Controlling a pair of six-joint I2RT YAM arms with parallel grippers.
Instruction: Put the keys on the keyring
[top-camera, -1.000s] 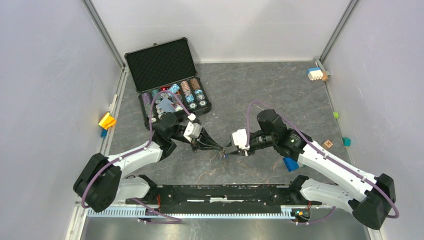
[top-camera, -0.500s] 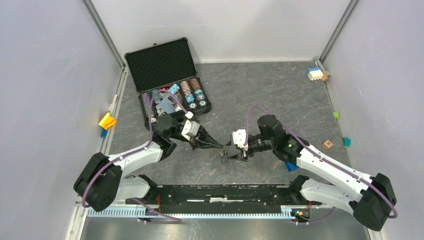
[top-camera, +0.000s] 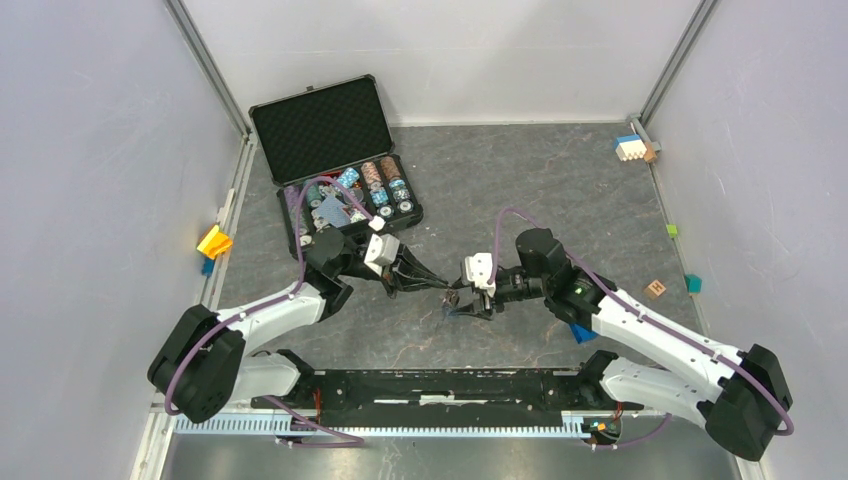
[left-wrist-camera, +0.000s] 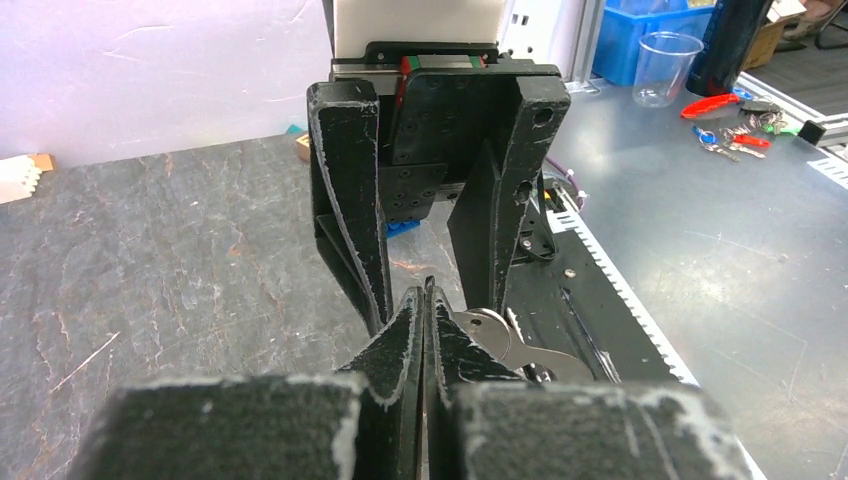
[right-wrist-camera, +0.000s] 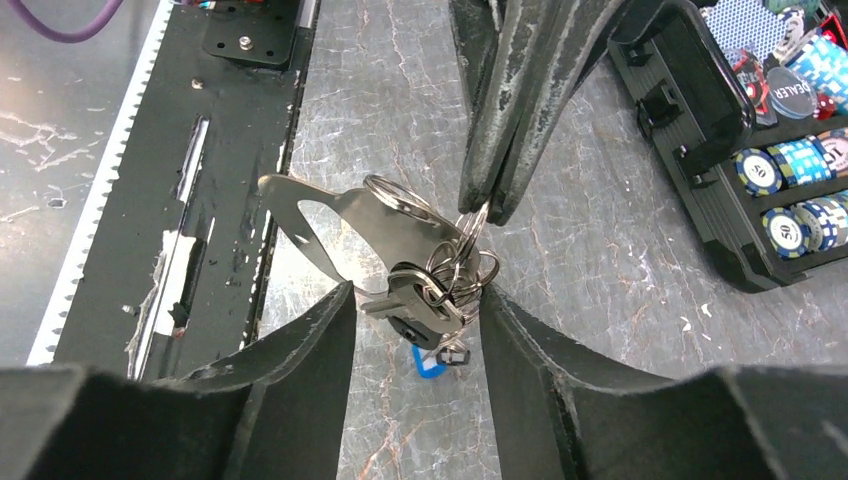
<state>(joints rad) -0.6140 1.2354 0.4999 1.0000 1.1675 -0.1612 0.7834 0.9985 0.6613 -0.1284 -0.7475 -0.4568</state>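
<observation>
As shut left gripper (right-wrist-camera: 487, 208) pinches silver wire keyring (right-wrist-camera: 462, 245), half-spread right gripper (right-wrist-camera: 415, 295) brackets tiny tagged keys (right-wrist-camera: 420, 318), grip unclear. Threading seems unfinished.

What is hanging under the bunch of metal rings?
Small keys hang under the rings, and a blue tag pokes out below them. The keys cover the tag's top, so how it is attached cannot be seen.

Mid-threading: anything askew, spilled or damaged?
Nothing looks damaged or spilled. The keys sit bunched on tangled rings between the fingers of the right tool, one ring pinched by the shut left tool. Loose cards lie beside rows of chips in the open case.
</observation>
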